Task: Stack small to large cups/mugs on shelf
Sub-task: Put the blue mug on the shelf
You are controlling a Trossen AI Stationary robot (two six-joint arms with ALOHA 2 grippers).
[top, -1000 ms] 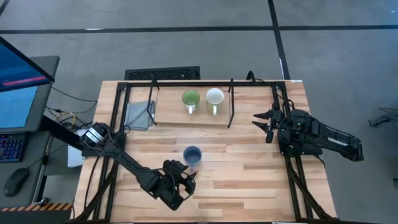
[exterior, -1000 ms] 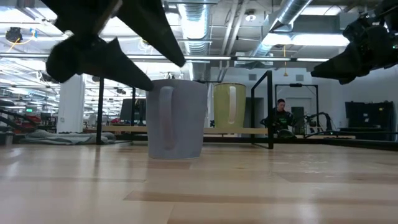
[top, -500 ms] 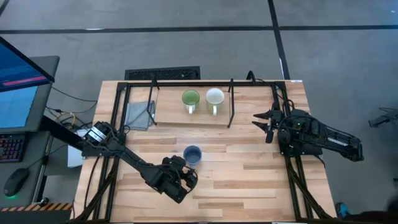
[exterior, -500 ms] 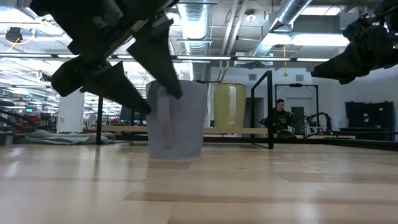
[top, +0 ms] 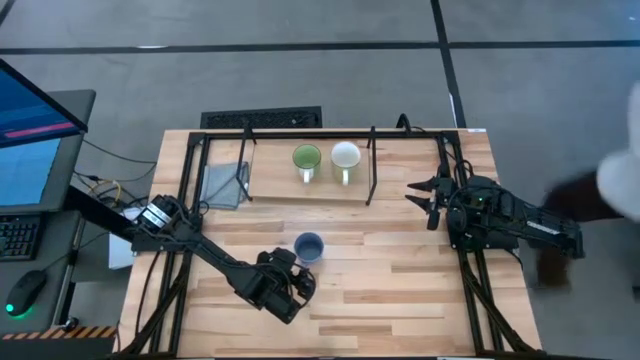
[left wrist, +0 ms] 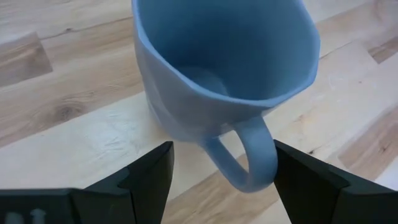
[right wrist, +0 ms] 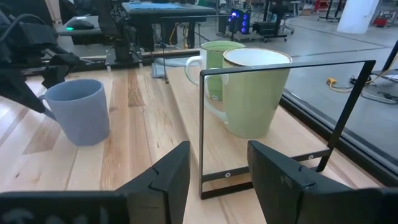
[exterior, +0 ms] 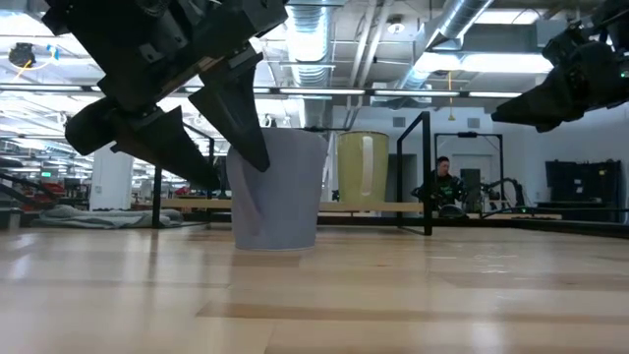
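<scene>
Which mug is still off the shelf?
The blue-grey mug: it stands alone on the tabletop, its handle between the open left gripper's fingers. The green and white mugs are on the shelf.

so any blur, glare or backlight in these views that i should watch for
High view: a blurred pale smear at the right edge, past the right pincer. Low view: bright ceiling lights leave the left pincer as a dark silhouette in front of the blue-grey mug. Left wrist view: that mug looks bulged from being so close.
</scene>
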